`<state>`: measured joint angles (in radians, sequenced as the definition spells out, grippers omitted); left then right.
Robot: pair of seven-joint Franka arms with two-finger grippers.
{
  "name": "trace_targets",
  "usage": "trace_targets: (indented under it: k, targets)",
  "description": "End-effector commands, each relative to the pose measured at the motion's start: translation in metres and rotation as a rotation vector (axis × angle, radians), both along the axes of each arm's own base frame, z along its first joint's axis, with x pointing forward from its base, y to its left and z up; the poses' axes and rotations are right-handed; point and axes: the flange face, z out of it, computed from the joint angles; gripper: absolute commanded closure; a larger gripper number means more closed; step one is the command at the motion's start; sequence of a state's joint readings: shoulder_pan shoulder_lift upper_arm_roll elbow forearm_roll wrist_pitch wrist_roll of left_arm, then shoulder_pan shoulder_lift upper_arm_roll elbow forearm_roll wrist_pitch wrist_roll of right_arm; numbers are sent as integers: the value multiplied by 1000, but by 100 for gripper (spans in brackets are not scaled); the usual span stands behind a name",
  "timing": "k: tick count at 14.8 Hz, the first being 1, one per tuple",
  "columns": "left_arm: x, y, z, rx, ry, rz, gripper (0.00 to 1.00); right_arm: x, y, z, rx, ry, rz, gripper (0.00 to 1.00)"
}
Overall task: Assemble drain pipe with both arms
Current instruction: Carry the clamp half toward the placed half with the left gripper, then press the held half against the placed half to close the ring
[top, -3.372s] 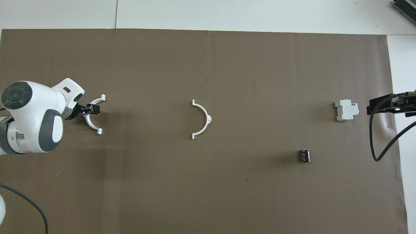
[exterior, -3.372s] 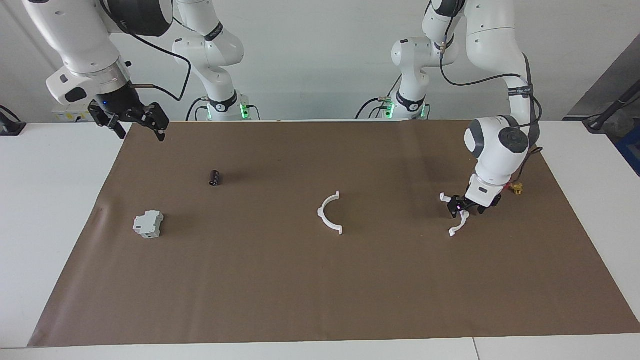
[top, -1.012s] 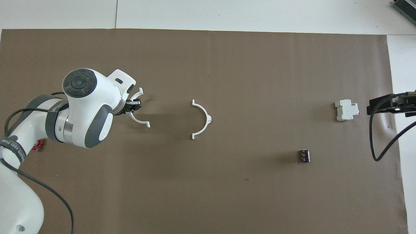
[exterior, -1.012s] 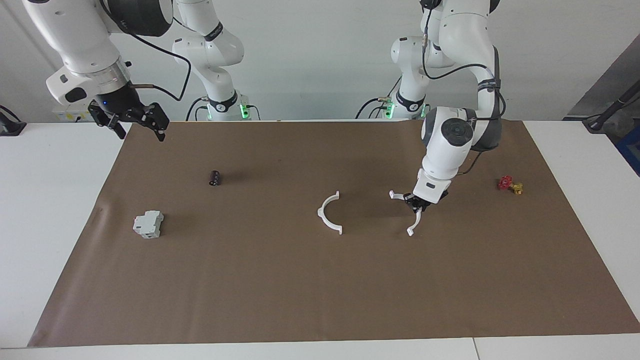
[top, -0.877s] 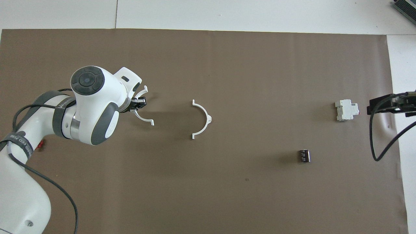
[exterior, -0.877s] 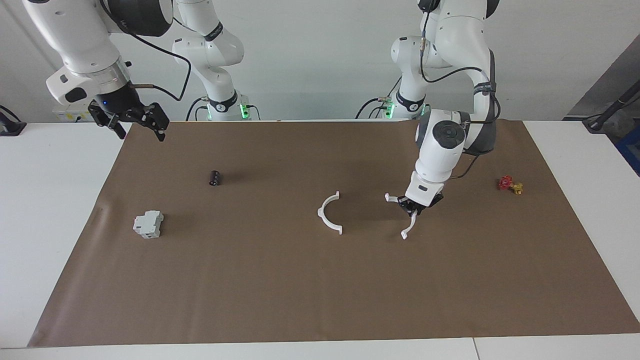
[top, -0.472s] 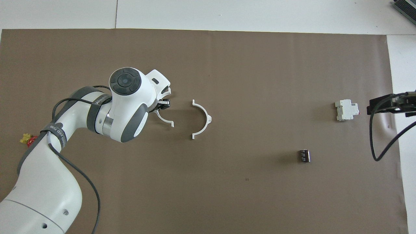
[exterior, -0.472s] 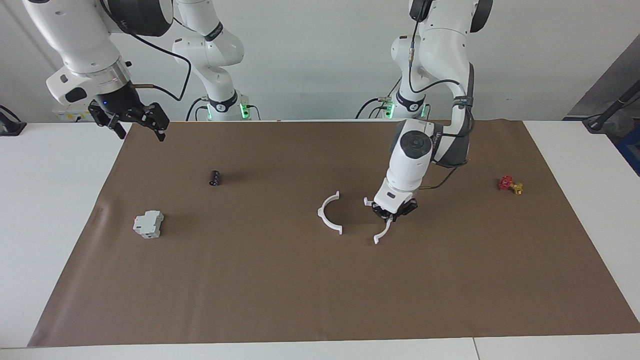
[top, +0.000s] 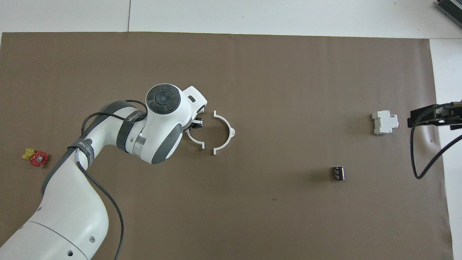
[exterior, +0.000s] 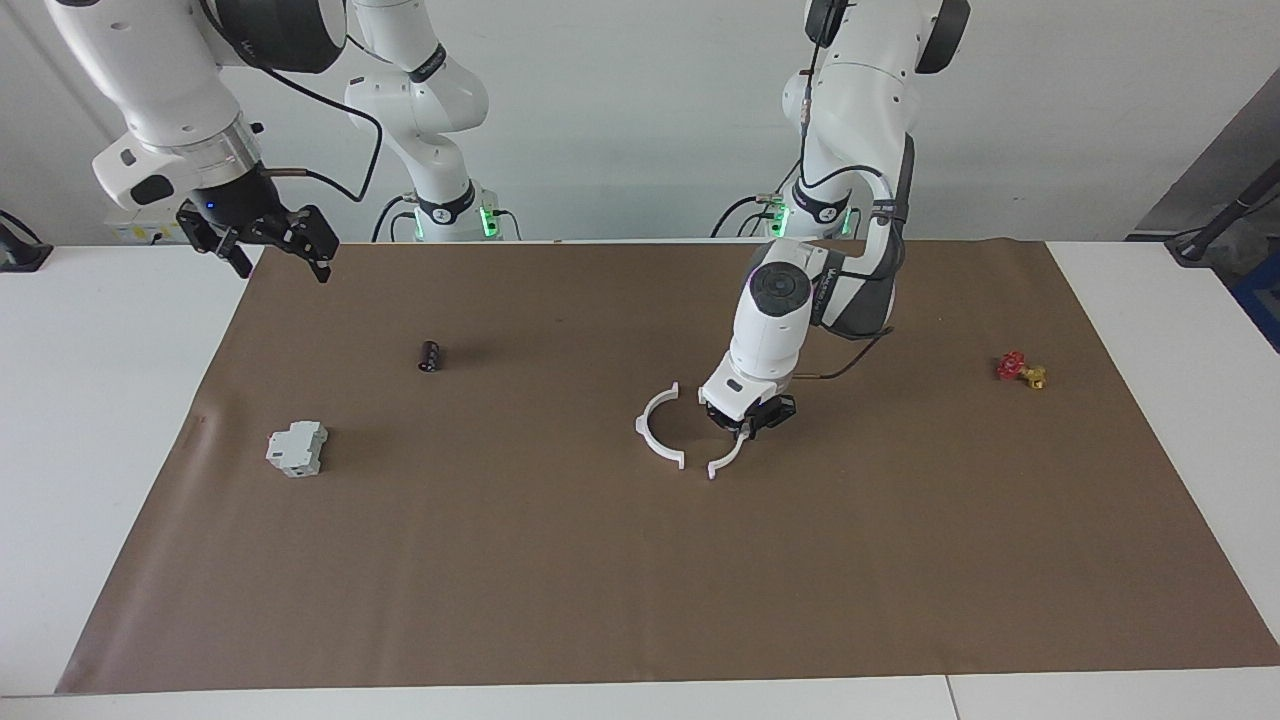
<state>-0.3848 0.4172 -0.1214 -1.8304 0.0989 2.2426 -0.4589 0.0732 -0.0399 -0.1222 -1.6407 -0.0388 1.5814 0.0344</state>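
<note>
One white half-ring (exterior: 641, 429) of the drain pipe lies on the brown mat (exterior: 600, 580) near its middle; it also shows in the overhead view (top: 229, 128). My left gripper (exterior: 748, 420) is shut on the second half-ring (exterior: 730, 460) and holds it low beside the first, on the side toward the left arm's end, open sides facing. In the overhead view the left gripper (top: 196, 124) covers the middle of the held half-ring (top: 194, 141); the visible ends stand a small gap apart. My right gripper (exterior: 272, 248) waits, open and empty, raised over the mat's edge at the right arm's end.
A grey-white blocky box (exterior: 297, 448) and a small dark cylinder (exterior: 429, 355) lie toward the right arm's end. A small red and yellow valve (exterior: 1020, 370) lies toward the left arm's end. White table surrounds the mat.
My left gripper has carried its half-ring from the left arm's end of the mat toward the middle, up beside the lying half-ring. The right arm has not moved.
</note>
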Motion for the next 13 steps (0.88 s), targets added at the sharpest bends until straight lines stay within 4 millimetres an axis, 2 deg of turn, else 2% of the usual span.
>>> trace_targets:
  k: [1, 5, 9, 13]
  targets:
    - [-6, 0, 2, 25, -9, 6, 96, -6, -2, 2, -2, -5, 19, 0]
    - [-16, 0, 3, 24, -14, 14, 96, -6, -2, 2, -4, -4, 19, 0]
    - [-25, -12, 7, 19, -24, 37, 96, -6, -2, 2, -2, -3, 19, 0]
    - [-25, -14, 7, 15, -29, 44, 96, -6, -2, 2, -2, -5, 19, 0]
